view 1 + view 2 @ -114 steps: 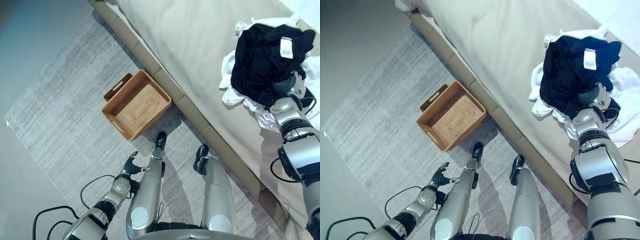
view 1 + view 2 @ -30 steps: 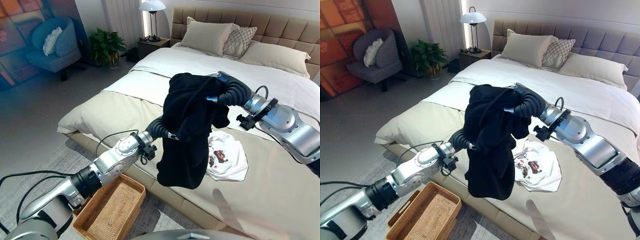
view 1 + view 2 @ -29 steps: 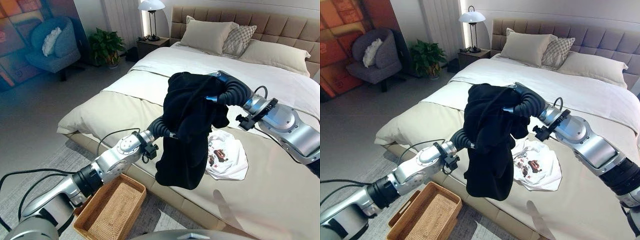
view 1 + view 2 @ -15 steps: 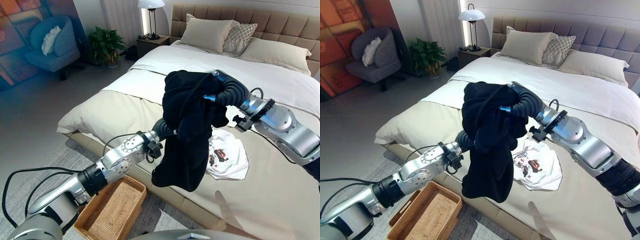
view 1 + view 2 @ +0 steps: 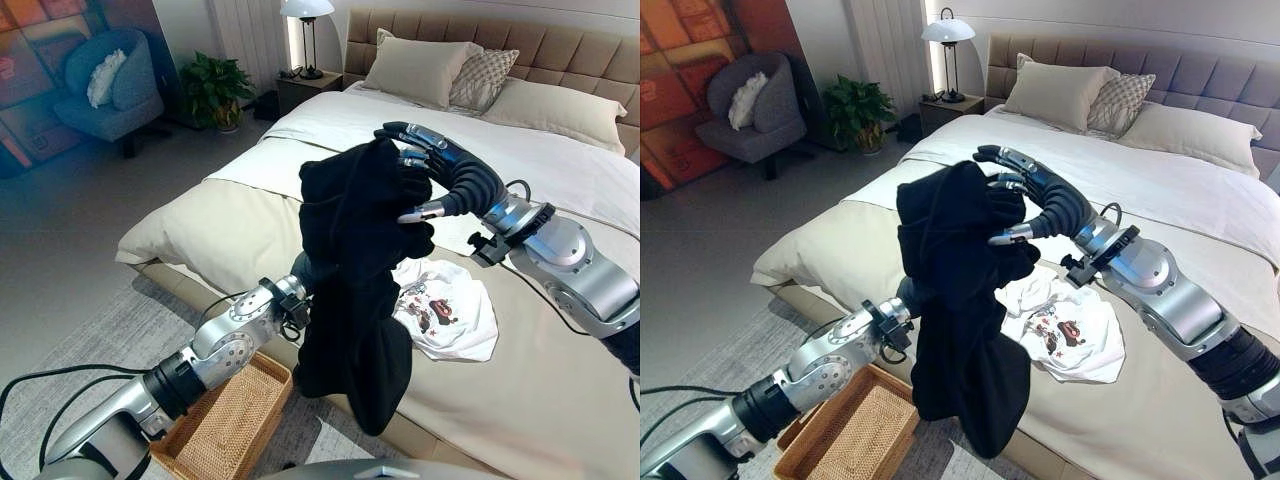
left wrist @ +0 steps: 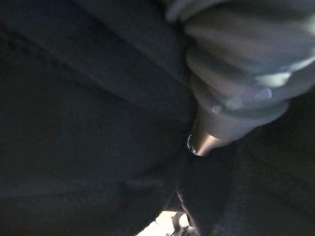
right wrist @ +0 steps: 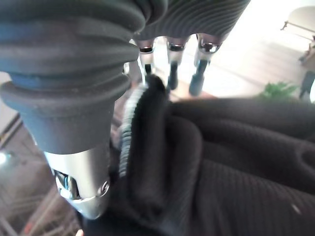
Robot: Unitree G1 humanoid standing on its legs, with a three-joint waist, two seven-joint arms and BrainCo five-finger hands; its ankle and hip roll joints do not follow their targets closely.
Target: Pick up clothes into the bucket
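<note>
**Black garment held up over the bed edge**

Black garment (image 5: 355, 270) hangs in a long bunched fold in the air, between the two hands, above the near edge of the bed (image 5: 200, 225). The right hand (image 5: 425, 175) is at the top of the bundle with its fingers (image 7: 172, 73) spread and straight; they rest against the cloth without curling round it, and the thumb (image 5: 420, 213) points toward the fabric from the side. The left hand (image 6: 216, 128) is buried in the dark folds lower down, its fingers closed on the cloth.

Below the left arm, on the grey rug (image 5: 90, 370), stands the woven basket (image 5: 215, 425), just beside the bed frame. The garment's lower end hangs next to it, near its rim. Beneath the right hand a white printed shirt (image 5: 445, 310) lies crumpled on the bedcover. Beyond the right hand are pillows (image 5: 420, 68), a lamp (image 5: 305, 12), a potted plant (image 5: 210, 90) and an armchair (image 5: 105, 90).
</note>
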